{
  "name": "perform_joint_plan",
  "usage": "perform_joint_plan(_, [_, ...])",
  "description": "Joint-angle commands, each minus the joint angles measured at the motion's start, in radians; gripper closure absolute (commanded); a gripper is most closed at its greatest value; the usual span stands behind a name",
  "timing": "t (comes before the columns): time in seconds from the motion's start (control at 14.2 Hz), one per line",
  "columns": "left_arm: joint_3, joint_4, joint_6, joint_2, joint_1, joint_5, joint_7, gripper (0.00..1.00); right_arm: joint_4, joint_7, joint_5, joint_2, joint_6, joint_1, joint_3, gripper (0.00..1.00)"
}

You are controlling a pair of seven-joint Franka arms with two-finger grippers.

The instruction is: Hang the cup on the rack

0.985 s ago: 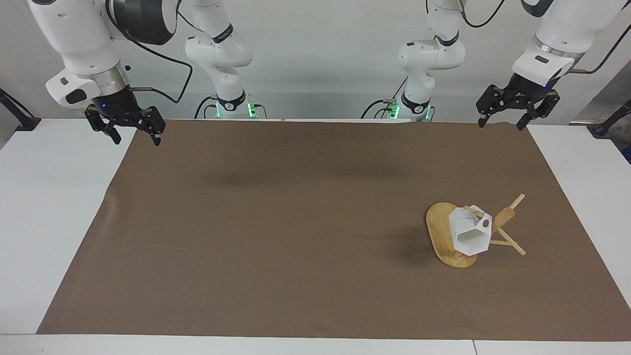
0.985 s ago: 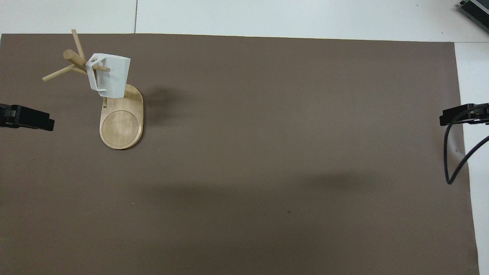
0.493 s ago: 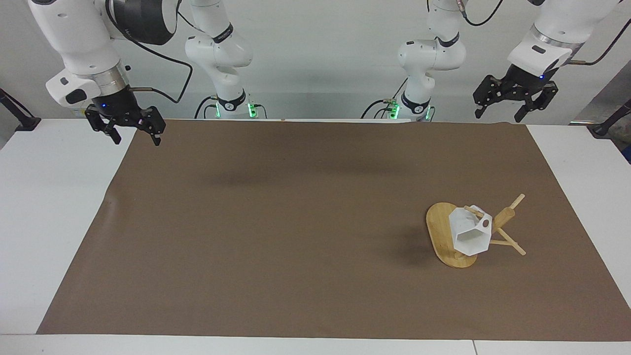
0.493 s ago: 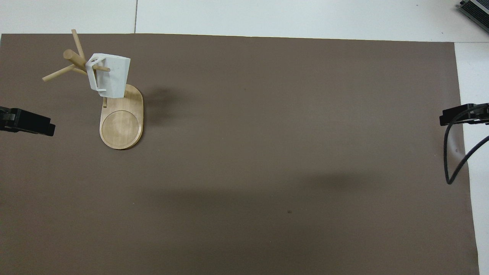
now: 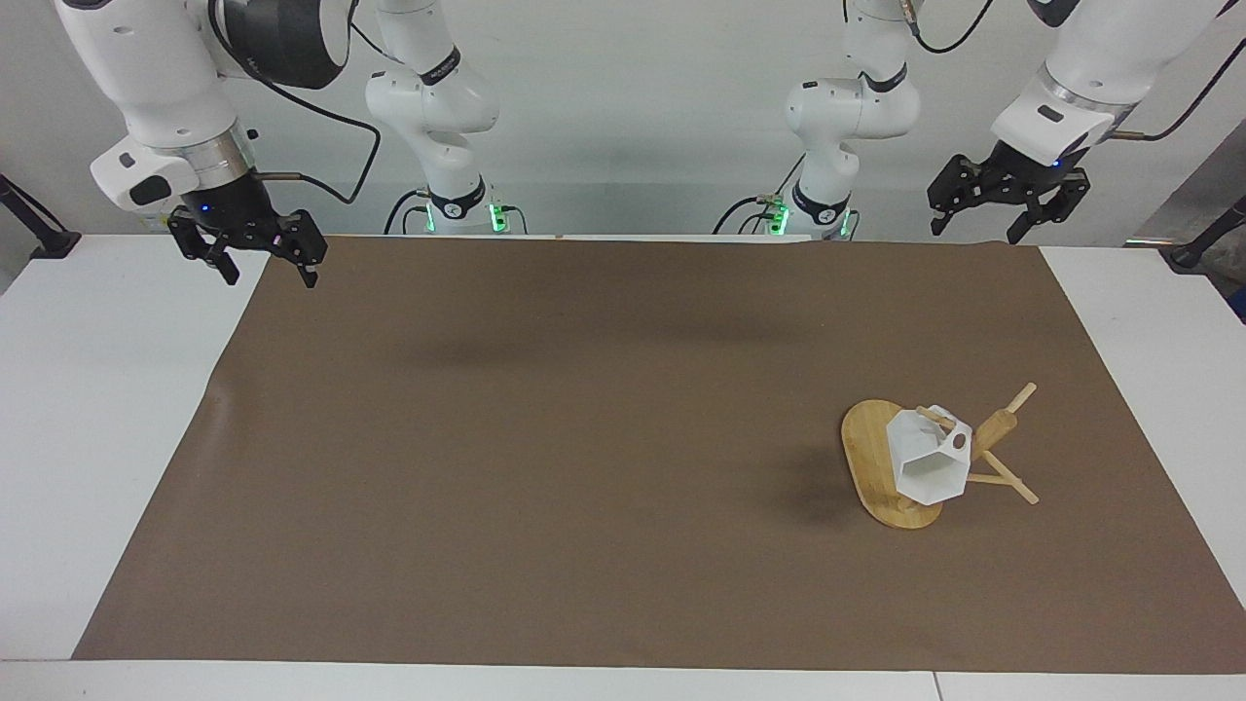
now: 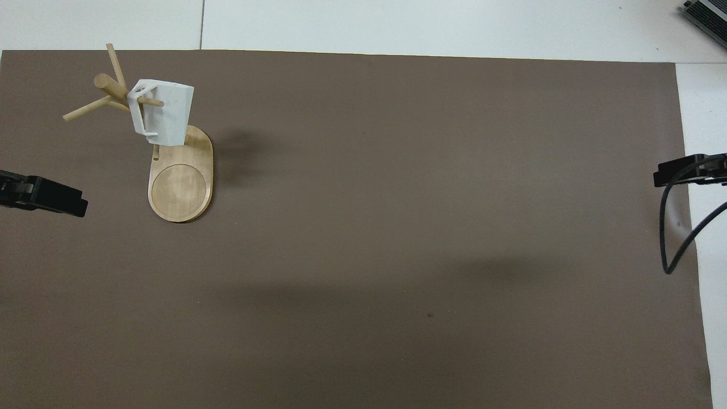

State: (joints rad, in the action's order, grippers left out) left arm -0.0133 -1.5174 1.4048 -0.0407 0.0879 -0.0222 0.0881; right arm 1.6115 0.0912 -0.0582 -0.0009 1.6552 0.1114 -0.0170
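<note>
White and faceted, one cup point(image 5: 930, 465) hangs by its handle on a peg of one bamboo rack point(image 5: 881, 465), toward the left arm's counter end; two grippers, left point(image 5: 1003, 202) and right point(image 5: 246, 251), fingers spread, empty

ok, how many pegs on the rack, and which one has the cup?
At least 4 visible. One carries the cup by its handle, over the rack base. Three bare pegs stick out from the post, away from the base. More may be hidden by the cup.
</note>
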Motion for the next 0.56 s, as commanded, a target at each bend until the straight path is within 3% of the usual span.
perform_joint_plan(0.0, [0.007, -0.080, 0.056, -0.056, 0.001, 0.021, 0.018, 0.00, 0.030, 0.016, 0.017, -0.024, 0.018, 0.010, -0.003, 0.00])
perform_joint_plan(0.49, [0.004, -0.081, 0.086, -0.054, 0.012, 0.036, 0.012, 0.00, 0.030, 0.015, 0.017, -0.024, 0.018, 0.010, -0.004, 0.00])
